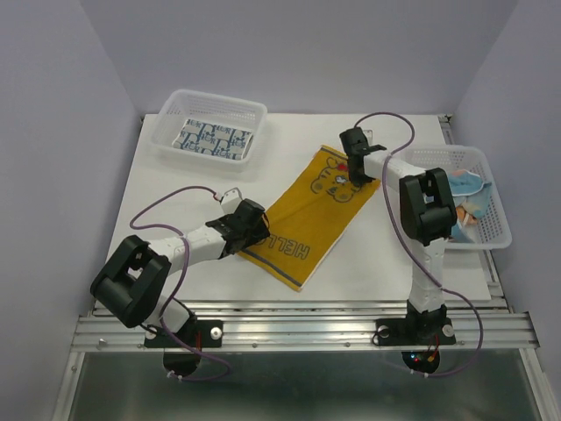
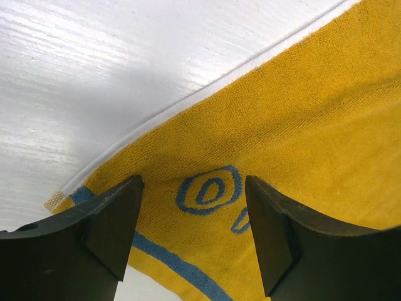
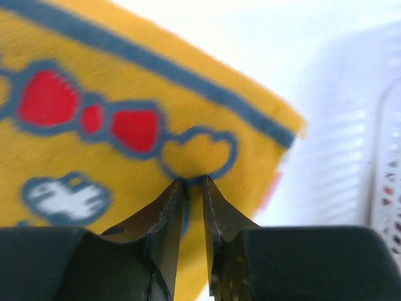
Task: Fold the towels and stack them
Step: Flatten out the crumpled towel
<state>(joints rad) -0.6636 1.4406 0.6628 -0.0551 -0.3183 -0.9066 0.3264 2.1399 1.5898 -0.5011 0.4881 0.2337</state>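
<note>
yellow towel (image 1: 307,215) flat, diagonal, mid worktop (image 1: 368,263) | L fingers (image 1: 252,230) at its near-L end | R fingers (image 1: 357,171) at its far end | blue-white towel (image 1: 213,140) folded in L basket (image 1: 206,95) | lt-blue towels (image 1: 473,210) in R basket (image 1: 465,151)

Yellow towel (image 3: 188,88) blurred at right pincer (image 3: 193,182); basket towels (image 1: 473,207) partly hidden.

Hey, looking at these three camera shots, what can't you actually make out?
Right wrist view: whether the right gripper pinches the yellow towel; blur and its nearly closed jaws hide that.
Top view: the towels in the right basket; the right arm covers their left edge.
Left wrist view: the yellow towel's blue print, cut off by the left gripper and the frame edge.
</note>
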